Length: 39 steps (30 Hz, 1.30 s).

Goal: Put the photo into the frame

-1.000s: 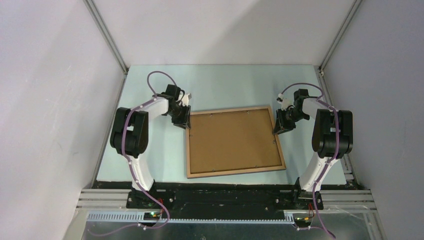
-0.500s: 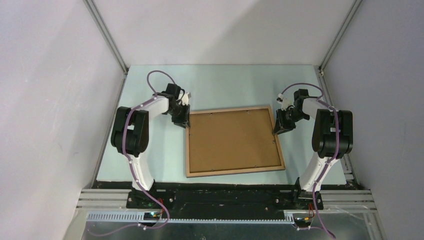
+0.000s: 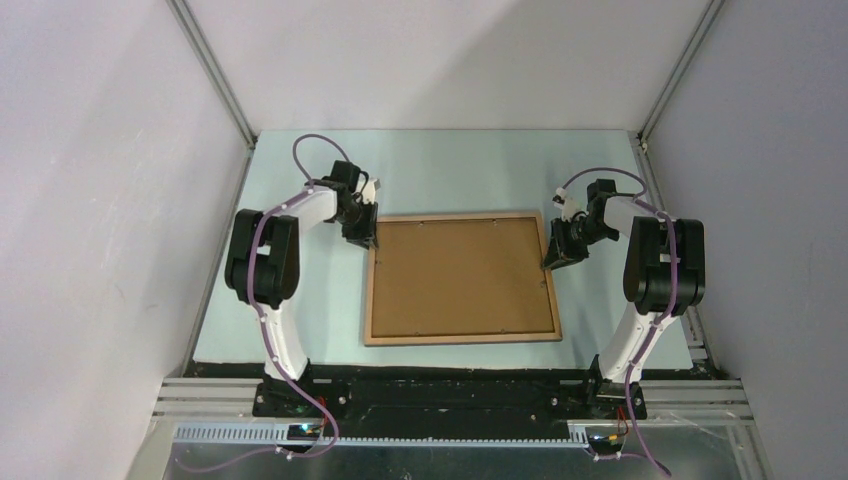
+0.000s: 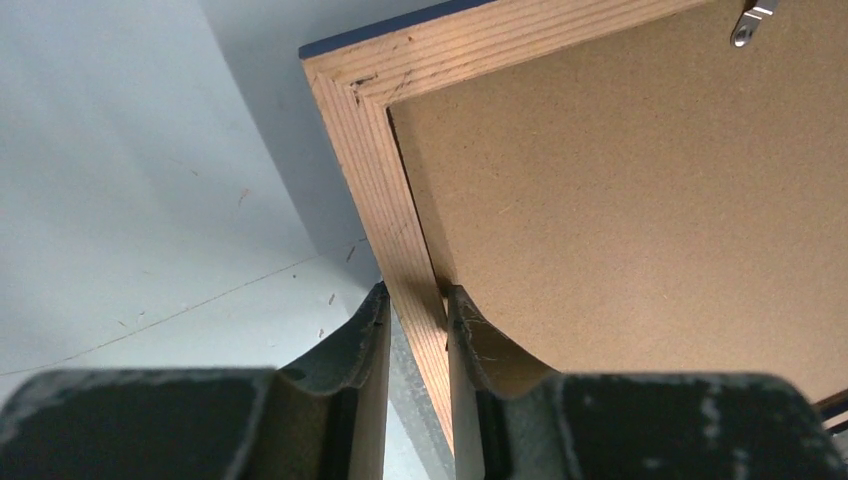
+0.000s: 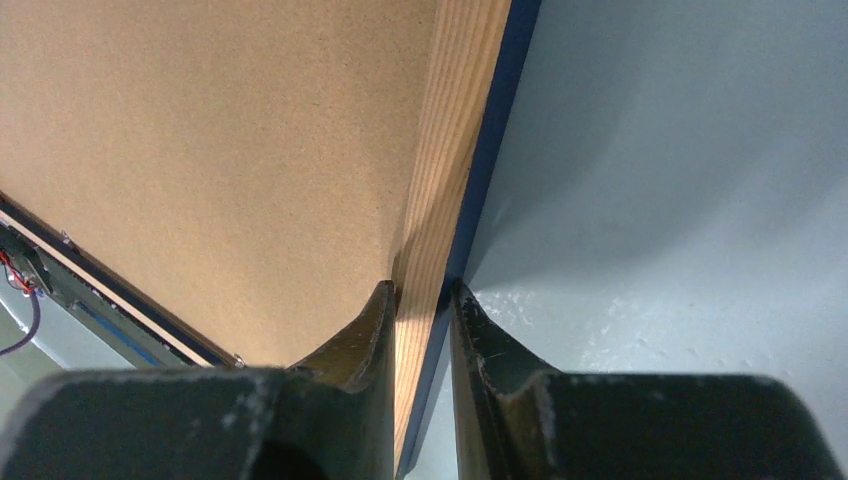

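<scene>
The frame (image 3: 460, 339) lies wood-brown back up in mid-table, with the solid brown backing board (image 3: 460, 275) inside it. The photo is hidden. My left gripper (image 3: 362, 236) is shut on the frame's left rail near the far left corner; in the left wrist view (image 4: 416, 300) the wooden rail (image 4: 365, 140) sits between the jaws beside the board (image 4: 620, 170). My right gripper (image 3: 553, 257) is shut on the right rail; in the right wrist view (image 5: 420, 295) the rail (image 5: 455, 130), with its blue edge, passes between the jaws. The rails are down near the table there.
The pale table (image 3: 450, 170) is boxed in by grey walls on the left, right and back. A small metal clip (image 4: 750, 22) sits on the board near the frame's far rail. The arm bases stand at the near edge.
The frame has turned from skewed to square with the table and shifted slightly left. Both grippers moved with it, the left one a little farther away.
</scene>
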Motion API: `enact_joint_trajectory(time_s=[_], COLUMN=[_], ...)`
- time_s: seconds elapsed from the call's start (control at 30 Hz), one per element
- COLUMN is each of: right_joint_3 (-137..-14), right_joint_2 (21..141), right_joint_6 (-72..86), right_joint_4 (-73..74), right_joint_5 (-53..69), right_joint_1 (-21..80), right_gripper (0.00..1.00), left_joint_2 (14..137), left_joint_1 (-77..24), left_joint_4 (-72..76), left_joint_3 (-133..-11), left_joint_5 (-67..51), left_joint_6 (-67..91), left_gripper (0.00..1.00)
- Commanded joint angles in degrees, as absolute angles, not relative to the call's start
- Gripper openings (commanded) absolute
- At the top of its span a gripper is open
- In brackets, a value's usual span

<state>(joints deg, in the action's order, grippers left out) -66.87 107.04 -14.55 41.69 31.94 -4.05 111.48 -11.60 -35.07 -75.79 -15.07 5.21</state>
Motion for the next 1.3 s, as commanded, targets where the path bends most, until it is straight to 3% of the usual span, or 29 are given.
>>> enact_joint_trajectory(time_s=[0.0, 0.6, 0.87, 1.27], right_joint_3=[-67.1, -64.8, -61.6, -60.0], right_joint_2=[105.9, 102.3, 98.8, 98.2], right_joint_6=[-14.0, -13.8, -16.3, -14.2], right_joint_4=[43.4, 44.0, 44.3, 41.7], right_joint_5=[38.1, 35.7, 28.5, 23.4], right_joint_1=[-4.0, -3.6, -1.7, 2.4], right_gripper=[0.21, 0.52, 0.57, 0.56], left_joint_2=[111.5, 111.9, 111.6, 111.4], left_joint_1=[-11.0, -10.9, -10.9, -10.9], left_joint_4=[-33.4, -32.8, -32.1, -32.0], left_joint_3=[-79.5, -78.1, -77.0, -76.6], left_joint_5=[-12.8, -12.9, -12.5, -12.7], left_joint_6=[2.1, 5.4, 6.5, 6.4], left_gripper=[0.02, 0.0, 0.0, 0.0])
